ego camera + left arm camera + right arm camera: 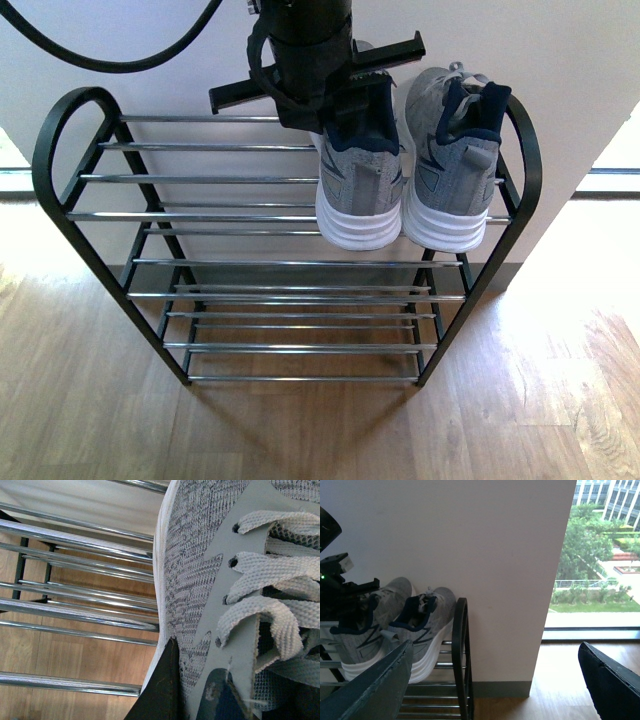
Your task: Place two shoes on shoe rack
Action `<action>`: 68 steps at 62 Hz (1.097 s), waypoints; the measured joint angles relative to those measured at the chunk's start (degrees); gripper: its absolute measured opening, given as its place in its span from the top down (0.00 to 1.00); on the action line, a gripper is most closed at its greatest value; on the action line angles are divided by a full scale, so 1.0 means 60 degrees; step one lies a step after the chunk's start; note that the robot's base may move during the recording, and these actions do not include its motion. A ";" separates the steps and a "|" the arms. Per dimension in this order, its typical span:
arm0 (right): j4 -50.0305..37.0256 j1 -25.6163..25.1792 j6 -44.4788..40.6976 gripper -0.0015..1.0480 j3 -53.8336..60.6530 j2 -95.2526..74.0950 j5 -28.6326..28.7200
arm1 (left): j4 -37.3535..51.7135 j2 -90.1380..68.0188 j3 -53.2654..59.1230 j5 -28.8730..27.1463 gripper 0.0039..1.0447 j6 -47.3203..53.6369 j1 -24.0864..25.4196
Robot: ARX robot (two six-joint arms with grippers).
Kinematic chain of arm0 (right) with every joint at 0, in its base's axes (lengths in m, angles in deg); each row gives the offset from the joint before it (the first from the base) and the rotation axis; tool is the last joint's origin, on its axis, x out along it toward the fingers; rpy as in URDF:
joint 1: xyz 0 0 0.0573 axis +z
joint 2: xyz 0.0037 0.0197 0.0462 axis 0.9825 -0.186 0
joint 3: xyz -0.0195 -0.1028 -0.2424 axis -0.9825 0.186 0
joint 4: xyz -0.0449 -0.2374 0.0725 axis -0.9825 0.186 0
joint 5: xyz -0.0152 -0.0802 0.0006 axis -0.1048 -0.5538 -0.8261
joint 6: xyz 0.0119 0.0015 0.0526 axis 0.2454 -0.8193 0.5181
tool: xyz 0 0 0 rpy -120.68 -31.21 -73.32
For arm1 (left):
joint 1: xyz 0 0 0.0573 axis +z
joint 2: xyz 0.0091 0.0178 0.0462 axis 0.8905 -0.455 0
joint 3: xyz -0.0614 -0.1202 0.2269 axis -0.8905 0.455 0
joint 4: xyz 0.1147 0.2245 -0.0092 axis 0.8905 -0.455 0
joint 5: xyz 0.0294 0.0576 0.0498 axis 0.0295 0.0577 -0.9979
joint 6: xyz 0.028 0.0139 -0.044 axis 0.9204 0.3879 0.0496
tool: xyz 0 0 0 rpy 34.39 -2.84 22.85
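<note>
The shoe rack [280, 263] has black arched side frames and chrome bars, and stands against a white wall. Two grey sneakers sit side by side at the right end of its top tier, heels toward me. My left gripper [335, 100] is shut on the left grey sneaker [358, 190] at its dark collar. The other sneaker [455, 170] stands free beside it. In the left wrist view a dark finger [160, 690] presses the knit side of that sneaker [195, 555], over the chrome bars [75, 540]. My right gripper [495, 690] is open and holds nothing, off to the rack's right side.
A white pillar [510, 580] rises behind the rack, with a grey baseboard [502, 687] at its foot. Wooden floor [300, 430] spreads in front. A window [605, 555] lies to the right. A black cable [110, 55] loops at the upper left. The lower tiers [300, 320] hold nothing.
</note>
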 joint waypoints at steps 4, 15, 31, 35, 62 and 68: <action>0.0000 0.0000 0.0000 0.09 0.0000 0.0000 0.0000 | 0.0000 -0.0069 -0.0004 -0.0004 0.99 -0.0036 -0.0004; 0.0000 0.0000 0.0000 0.09 0.0000 0.0000 0.0000 | 0.0372 -0.0102 -0.0069 0.0659 0.73 -0.0219 -0.0047; 0.0000 0.0000 0.0000 0.09 0.0000 0.0000 0.0004 | 0.1035 0.2524 0.1716 0.0208 0.10 -0.0459 -0.0022; 0.0000 0.0000 0.0000 0.09 0.0000 0.0000 0.0000 | 0.1450 0.3625 0.2342 -0.1096 0.09 0.0124 0.0029; 0.0000 0.0000 0.0000 0.09 0.0000 0.0000 0.0000 | 1.3289 0.7927 1.1417 -0.2084 0.75 0.5974 0.1931; 0.0000 0.0000 0.0000 0.09 0.0000 0.0000 0.0000 | 1.3486 0.8553 1.2415 -0.1672 0.89 0.6091 0.2229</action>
